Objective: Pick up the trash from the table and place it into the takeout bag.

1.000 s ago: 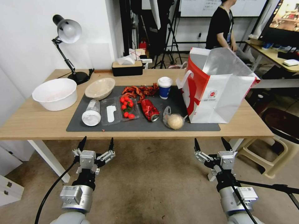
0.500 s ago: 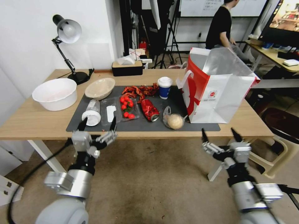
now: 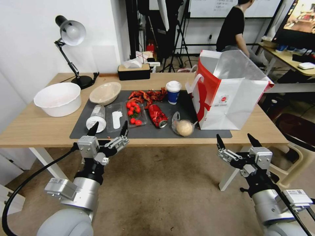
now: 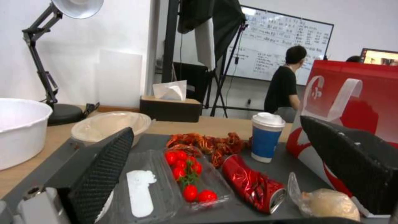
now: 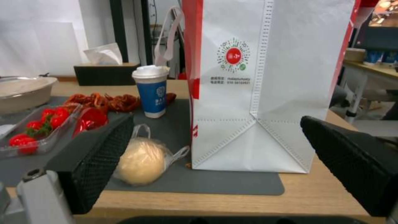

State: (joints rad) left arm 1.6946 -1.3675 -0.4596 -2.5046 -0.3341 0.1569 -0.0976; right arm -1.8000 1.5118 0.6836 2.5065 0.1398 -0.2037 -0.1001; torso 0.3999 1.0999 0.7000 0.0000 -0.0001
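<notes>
Your left gripper (image 3: 109,128) raised at bench (image 3: 39,129) front edge, fingers spread, empty. Right gripper (image 3: 237,140) raised at edge, fingers spread. Tumbler (image 3: 96,118) partly hidden.

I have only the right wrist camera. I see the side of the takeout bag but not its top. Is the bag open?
Observer: Yes. In the head view the takeout bag stands upright with its mouth wide open, and the silvery lining shows.
Operator: Where is the left gripper?
Observer: The left gripper is at the table's near edge, jaws open, pointing toward the left end of the mat.
Operator: What lies there?
Observer: A clear tumbler lies on its side on the mat.
</notes>
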